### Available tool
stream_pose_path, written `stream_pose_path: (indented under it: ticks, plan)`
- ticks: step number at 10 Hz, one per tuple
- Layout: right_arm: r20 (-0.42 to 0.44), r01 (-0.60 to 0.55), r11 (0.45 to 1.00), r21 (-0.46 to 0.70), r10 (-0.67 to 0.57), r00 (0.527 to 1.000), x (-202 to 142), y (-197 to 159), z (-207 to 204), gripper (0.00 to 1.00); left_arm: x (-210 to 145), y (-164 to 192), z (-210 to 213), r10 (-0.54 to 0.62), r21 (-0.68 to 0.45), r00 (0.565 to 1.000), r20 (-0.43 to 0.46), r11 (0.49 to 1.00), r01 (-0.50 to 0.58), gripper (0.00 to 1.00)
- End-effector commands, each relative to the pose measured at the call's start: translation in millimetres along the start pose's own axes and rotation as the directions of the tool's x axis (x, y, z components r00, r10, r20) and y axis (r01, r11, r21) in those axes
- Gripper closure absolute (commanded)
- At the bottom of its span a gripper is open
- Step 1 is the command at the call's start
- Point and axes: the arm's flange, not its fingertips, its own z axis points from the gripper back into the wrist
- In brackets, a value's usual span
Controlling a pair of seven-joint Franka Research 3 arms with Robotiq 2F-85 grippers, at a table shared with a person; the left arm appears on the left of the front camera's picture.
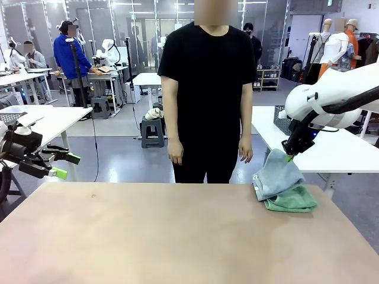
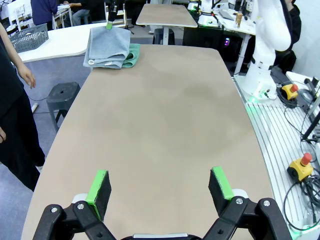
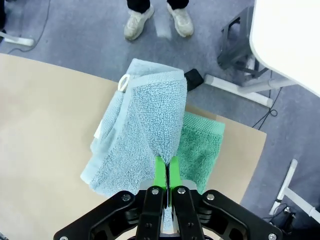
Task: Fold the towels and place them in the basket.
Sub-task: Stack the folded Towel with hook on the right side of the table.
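Right gripper [image 3: 165,172] pinches blue-grey towel [image 3: 137,135] corner, lifted off mint towel [image 3: 200,145] at counter [image 1: 148,236] edge — likely for folding; left gripper [image 2: 160,187] idle, wide.

tabletop [image 1: 148,236]: bare across near, middle and left; free passage for either gripper
far right corner: blocked by blue-grey towel [image 1: 275,174] lying over mint green towel [image 1: 293,200], stack near the table edge
above the stack: right gripper [image 1: 289,157] pinched shut on a raised corner of the blue-grey towel, right arm overhead closes that approach
left edge: left gripper [image 1: 62,165] hangs open off the table's left side, nothing between its pads
far side: person [image 1: 207,100] standing at the middle of the far edge, hands down, apart from the towels
basket [image 2: 30,37]: on a white side table beyond the towels, floor gap between
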Motion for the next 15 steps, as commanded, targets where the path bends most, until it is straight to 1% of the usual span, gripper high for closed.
stream_pose_path:
  ticks: [1,4,5,7,10,11,12,13,14,15]
  plan:
    - [-0.040,-0.022,1.000,-0.005,0.022,0.999,14,-16,-13,0.97,1,-1,0,-0.003,0.004,1.000,-0.003,1.000,0.003,0.00]
    - [-0.066,0.004,1.000,-0.008,-0.004,0.998,14,-39,-26,0.97,1,-1,0,-0.003,0.004,1.000,-0.003,1.000,0.003,0.00]
    - [-0.080,0.009,1.000,-0.025,-0.011,0.997,13,-46,-30,0.97,1,-1,0,-0.003,0.004,1.000,-0.003,1.000,0.003,0.00]
    - [-0.113,-0.003,0.999,-0.038,-0.002,0.994,12,-57,-35,0.97,1,-1,0,-0.003,0.004,1.000,-0.003,1.000,0.003,0.00]
    - [-0.168,-0.028,0.998,-0.047,0.020,0.986,9,-63,-39,0.97,1,-1,0,-0.003,0.004,1.000,-0.003,1.000,0.003,0.00]
    - [-0.176,-0.029,0.998,-0.049,0.020,0.984,9,-64,-40,0.81,1,-1,0,-0.003,0.004,1.000,-0.003,1.000,0.003,0.00]
    - [-0.179,-0.028,0.998,-0.054,0.018,0.984,9,-64,-40,0.77,1,-1,0,-0.003,0.004,1.000,-0.003,1.000,0.003,0.00]
    - [-0.184,-0.032,0.998,-0.053,0.022,0.983,9,-64,-39,0.61,1,-1,0,-0.003,0.004,1.000,-0.003,1.000,0.003,0.00]
    - [-0.186,-0.037,0.998,-0.055,0.026,0.982,9,-65,-38,0.58,1,-1,0,-0.003,0.004,1.000,-0.003,1.000,0.003,0.00]
    - [-0.191,-0.043,0.998,-0.054,0.031,0.981,7,-65,-34,0.42,1,-1,0,-0.003,0.004,1.000,-0.003,1.000,0.003,0.00]
